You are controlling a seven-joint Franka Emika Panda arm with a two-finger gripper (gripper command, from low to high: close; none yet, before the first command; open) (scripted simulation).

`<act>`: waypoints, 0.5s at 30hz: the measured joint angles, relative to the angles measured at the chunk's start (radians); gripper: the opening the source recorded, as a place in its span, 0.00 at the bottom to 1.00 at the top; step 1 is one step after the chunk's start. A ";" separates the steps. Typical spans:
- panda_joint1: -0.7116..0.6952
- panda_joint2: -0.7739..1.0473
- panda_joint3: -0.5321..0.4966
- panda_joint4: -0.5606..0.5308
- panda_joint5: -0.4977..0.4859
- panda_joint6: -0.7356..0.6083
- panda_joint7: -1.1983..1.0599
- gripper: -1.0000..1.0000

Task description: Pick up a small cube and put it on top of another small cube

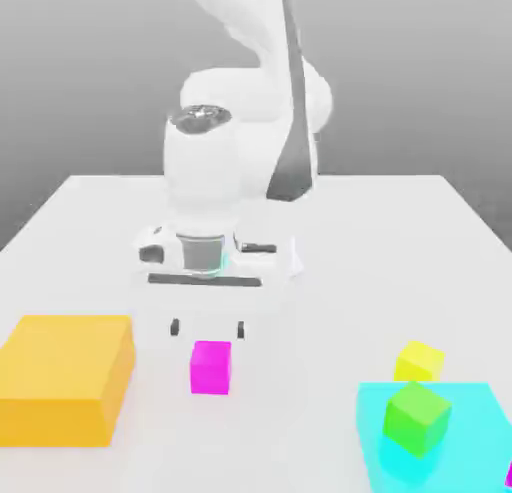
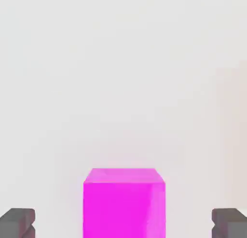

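We see nothing stacked yet. Magenta cube (image 1: 211, 368) on tabletop (image 1: 400, 221), below gripper (image 1: 207, 328), centred between wide-open fingers (image 2: 17, 222), ungrasped. Left: descend, grasp, lift, place on another small cube.

In the hand view, the magenta cube (image 2: 123, 203) runs off the frame edge, its base unseen. Both dark fingertips (image 2: 18, 222) are cropped too. In the exterior view, the cyan block (image 1: 470, 421) and the arm's upper links (image 1: 250, 21) are cut off.
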 joint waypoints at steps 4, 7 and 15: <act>-0.030 0.113 0.043 0.015 0.045 0.094 -0.032 0.50; -0.080 0.194 0.091 0.024 0.051 0.163 -0.042 0.50; -0.088 0.204 0.097 0.025 0.045 0.172 -0.038 0.00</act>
